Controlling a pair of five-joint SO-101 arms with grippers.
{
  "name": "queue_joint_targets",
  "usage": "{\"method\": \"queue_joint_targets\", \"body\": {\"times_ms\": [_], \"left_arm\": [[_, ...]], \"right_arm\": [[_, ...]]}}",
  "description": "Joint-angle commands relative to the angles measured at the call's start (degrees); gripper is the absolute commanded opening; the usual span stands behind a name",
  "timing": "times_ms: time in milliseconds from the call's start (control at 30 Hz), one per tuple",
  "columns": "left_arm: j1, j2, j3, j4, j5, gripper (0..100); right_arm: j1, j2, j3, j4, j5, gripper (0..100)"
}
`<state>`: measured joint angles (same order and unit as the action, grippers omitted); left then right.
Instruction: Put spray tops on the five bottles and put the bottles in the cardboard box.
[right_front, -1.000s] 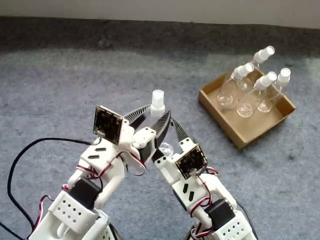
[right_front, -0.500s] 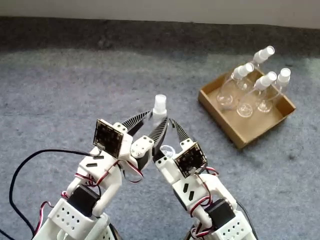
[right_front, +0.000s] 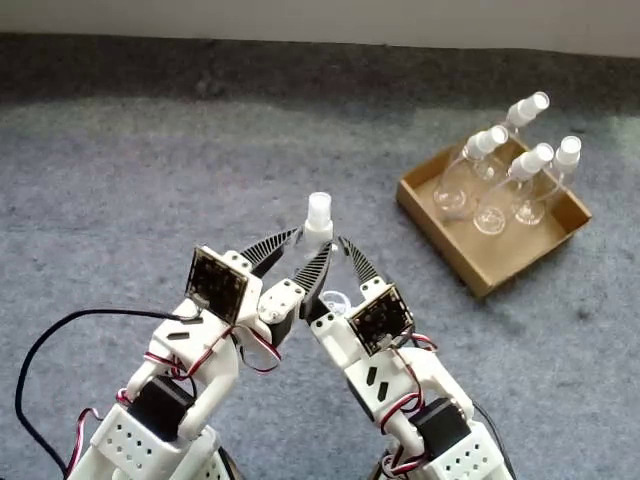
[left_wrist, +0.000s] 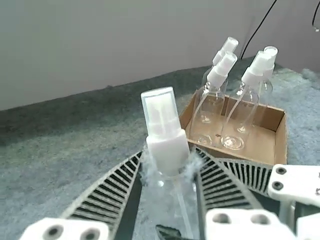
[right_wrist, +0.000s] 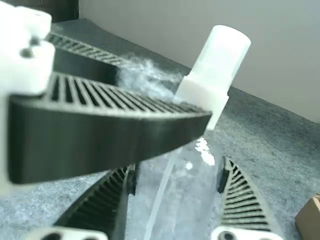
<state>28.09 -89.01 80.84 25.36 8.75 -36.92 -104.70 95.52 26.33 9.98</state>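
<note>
Jaws: left pair closed on the bottle (left_wrist: 166, 197) just under its spray top (left_wrist: 162, 131), right pair clamped on its body to brace it | 4 capped bottles (right_front: 455, 182) stand in the box (right_front: 440, 240) nearby

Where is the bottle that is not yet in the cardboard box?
In the high view the bottle is upright near the picture's middle, between the jaws of the left gripper and the right gripper, left of the cardboard box.
</note>
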Motion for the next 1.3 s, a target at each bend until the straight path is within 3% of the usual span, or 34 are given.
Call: {"method": "queue_joint_targets", "body": {"times_ms": [0,333,600,667,733,1000,1267], "left_arm": [[0.13,-6.46,-2.33,3.08,-0.53,10],[-1.1,-15.96,-10.86,24.09,-0.62,9],[-12.44,-15.6,-17.54,34.37,-0.53,9],[-15.34,-15.6,-18.59,36.48,-0.62,5],[-17.71,-15.6,-19.74,37.98,-0.62,0],[-18.95,-15.6,-20.35,44.31,-0.44,0],[-18.86,-15.52,-13.05,42.2,-0.26,0]], "right_arm": [[1.19,-0.66,7.43,0.04,0.09,15.6],[1.27,-0.66,7.6,0.04,0.09,15.6],[1.27,-0.66,7.6,0.13,0.09,15.6],[1.27,-0.66,7.6,0.13,0.09,15.6],[1.27,-0.66,7.6,0.13,0.09,15.6],[3.21,-0.66,7.6,0.13,0.09,15.6],[4.09,-0.66,7.43,0.04,0.09,15.6]]}}
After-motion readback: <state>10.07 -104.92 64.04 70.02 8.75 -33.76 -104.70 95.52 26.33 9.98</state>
